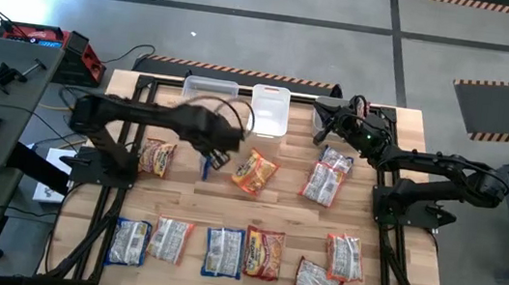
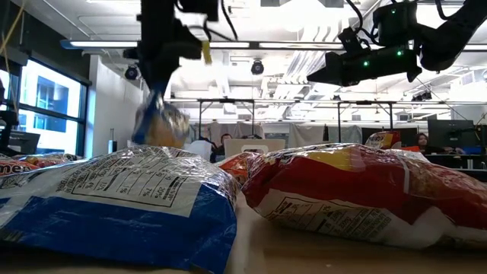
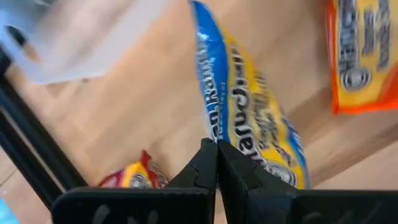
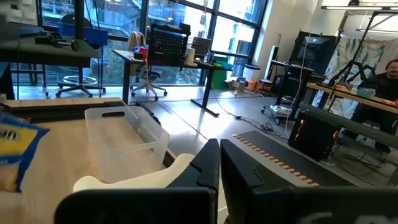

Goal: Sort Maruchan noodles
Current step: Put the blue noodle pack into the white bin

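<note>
The left gripper was over the middle of the table, left of the orange packet, and its jaws were clenched on the edge of a blue-and-yellow noodle packet, which hung down from the fingertips above the wood. To the right, the right gripper stood at the far edge near the clear bins, its jaws pressed together with nothing between them, while six other noodle packets lay in a row along the near side.

Blue-yellow packet hanging edge-down, lifted off table. Orange packet mid-table; red-white pair right; six packets along front row.
</note>
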`<act>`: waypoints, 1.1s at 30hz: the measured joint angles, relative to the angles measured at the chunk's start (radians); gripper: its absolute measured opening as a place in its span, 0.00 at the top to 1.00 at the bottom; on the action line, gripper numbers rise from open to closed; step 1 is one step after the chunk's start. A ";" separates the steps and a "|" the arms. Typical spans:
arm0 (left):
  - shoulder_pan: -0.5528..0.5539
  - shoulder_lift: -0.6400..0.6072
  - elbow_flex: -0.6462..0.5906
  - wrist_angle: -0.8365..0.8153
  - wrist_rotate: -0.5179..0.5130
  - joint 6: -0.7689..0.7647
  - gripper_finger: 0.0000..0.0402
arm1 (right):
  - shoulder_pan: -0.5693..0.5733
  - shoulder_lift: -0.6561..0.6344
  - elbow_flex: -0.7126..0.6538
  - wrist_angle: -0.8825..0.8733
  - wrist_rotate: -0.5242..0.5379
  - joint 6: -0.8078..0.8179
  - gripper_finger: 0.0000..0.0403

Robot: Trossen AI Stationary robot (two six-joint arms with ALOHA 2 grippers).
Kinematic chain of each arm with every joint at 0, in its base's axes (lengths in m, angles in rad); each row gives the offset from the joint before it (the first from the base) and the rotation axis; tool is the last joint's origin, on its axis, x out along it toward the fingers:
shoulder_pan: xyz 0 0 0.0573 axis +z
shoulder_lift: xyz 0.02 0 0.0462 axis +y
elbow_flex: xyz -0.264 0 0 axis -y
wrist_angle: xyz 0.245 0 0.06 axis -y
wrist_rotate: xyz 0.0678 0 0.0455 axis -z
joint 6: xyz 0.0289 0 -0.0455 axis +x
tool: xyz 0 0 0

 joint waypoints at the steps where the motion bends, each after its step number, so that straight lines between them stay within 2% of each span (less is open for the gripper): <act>1: 0.011 -0.021 0.000 0.001 -0.010 0.007 1.00 | 0.000 0.000 0.000 0.000 0.000 0.000 1.00; 7: 0.081 -0.112 0.000 0.001 -0.078 0.048 1.00 | 0.000 0.000 0.000 0.000 -0.001 0.000 1.00; 13: 0.151 -0.134 0.000 0.014 -0.093 0.113 1.00 | 0.000 0.000 0.000 0.000 -0.004 0.000 1.00; 15: 0.166 -0.135 0.000 0.016 -0.078 0.124 1.00 | 0.000 0.000 0.000 0.000 -0.004 0.000 1.00; 19: 0.156 -0.116 -0.024 0.087 0.034 0.129 0.98 | 0.000 0.000 0.000 0.000 -0.004 0.000 1.00; 21: 0.131 -0.101 -0.059 0.136 0.101 0.125 0.94 | 0.000 0.000 0.000 0.000 -0.004 0.000 1.00; 24: 0.087 -0.056 -0.113 0.179 0.131 0.073 0.85 | 0.000 0.000 0.000 0.000 -0.004 0.000 1.00; 27: 0.043 0.017 -0.140 0.189 0.113 0.052 0.73 | 0.000 0.000 0.000 0.000 -0.004 0.000 1.00; 33: -0.003 0.185 -0.105 0.186 0.043 0.019 0.50 | 0.000 0.000 0.000 0.001 -0.004 0.000 1.00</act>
